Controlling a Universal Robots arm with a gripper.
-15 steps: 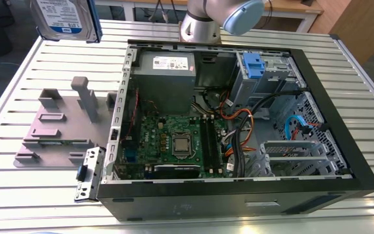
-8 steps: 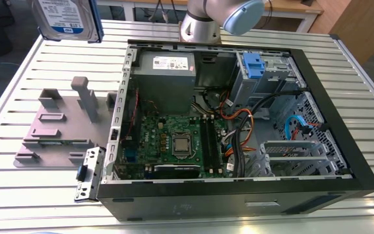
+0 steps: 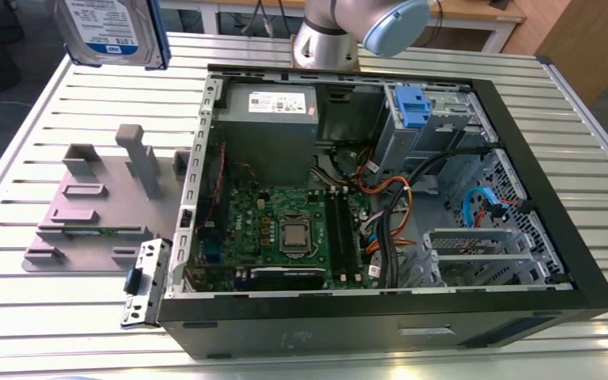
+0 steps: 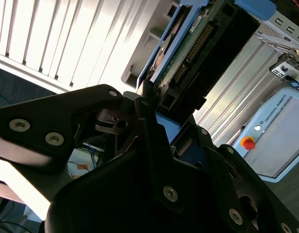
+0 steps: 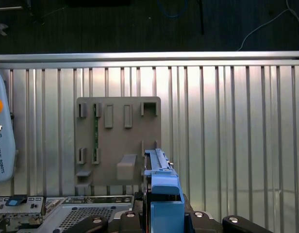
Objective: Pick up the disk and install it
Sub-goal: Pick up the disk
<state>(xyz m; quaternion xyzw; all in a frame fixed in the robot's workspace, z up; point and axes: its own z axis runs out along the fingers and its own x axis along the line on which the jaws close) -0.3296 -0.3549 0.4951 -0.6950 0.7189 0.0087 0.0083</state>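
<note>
Blue-railed silver-grey disk (image 3: 112,30) clamped in my gripper (image 5: 165,219), jaws closed tight on it, held above the slatted metal table (image 3: 29,142) near the open computer case (image 3: 389,328).

the disk (image 3: 112,28) is silver-grey metal with a glossy white-and-blue label and blue plastic rails. the table (image 3: 29,332) is ribbed bare metal, bright with glare. the computer case (image 3: 336,336) is matt black outside, dull grey sheet metal inside. the fixture plate (image 3: 77,218) looks matt grey plastic.
</note>
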